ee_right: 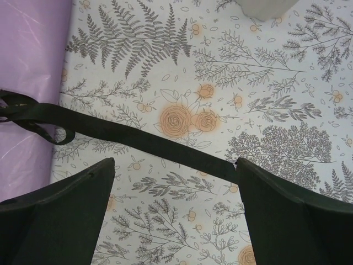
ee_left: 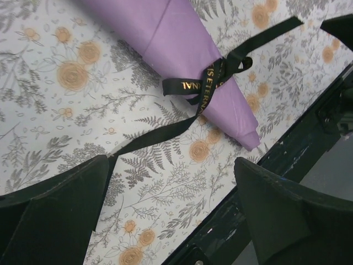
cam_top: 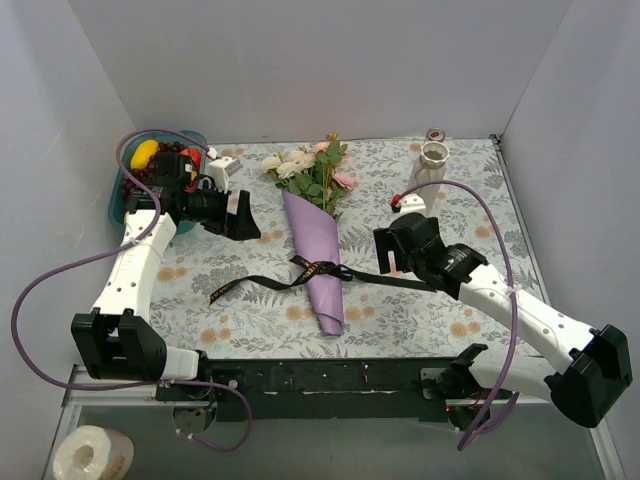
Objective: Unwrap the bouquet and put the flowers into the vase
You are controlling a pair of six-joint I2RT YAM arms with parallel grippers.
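While both of our arms hung over the flowered cloth point(cam_top: 230, 330), our left gripper point(cam_top: 243, 217) stood left of centre in the overhead view, its jaws wide apart and nothing between them. In its own wrist view its two dark fingers point(ee_left: 66, 210) filled the lower corners. Above and between them, one tail of the black ribbon point(ee_left: 154, 135) ran down across the cloth toward the tip of the left finger. Our right gripper point(cam_top: 385, 250), right of centre in the overhead view, was likewise spread and empty. In the right wrist view the other ribbon tail crossed from the left edge to the tip of the right-hand finger, and we could not tell whether it touched.

The bouquet point(cam_top: 318, 250) lay flat in the middle of the table between the two grippers. Its purple paper cone pointed toward the lower edge of the frame, with the ribbon tied in a bow around its narrow half. The flowers point(cam_top: 305, 165), white, peach and pink with green leaves, spilled from the cone's wide mouth toward the top of the frame. The vase point(cam_top: 433, 155) stood at the upper right near the back wall, with a small red-topped jar point(cam_top: 434, 133) just behind it. A teal basket point(cam_top: 113, 205) of plastic fruit sat at the upper left, behind the left arm.
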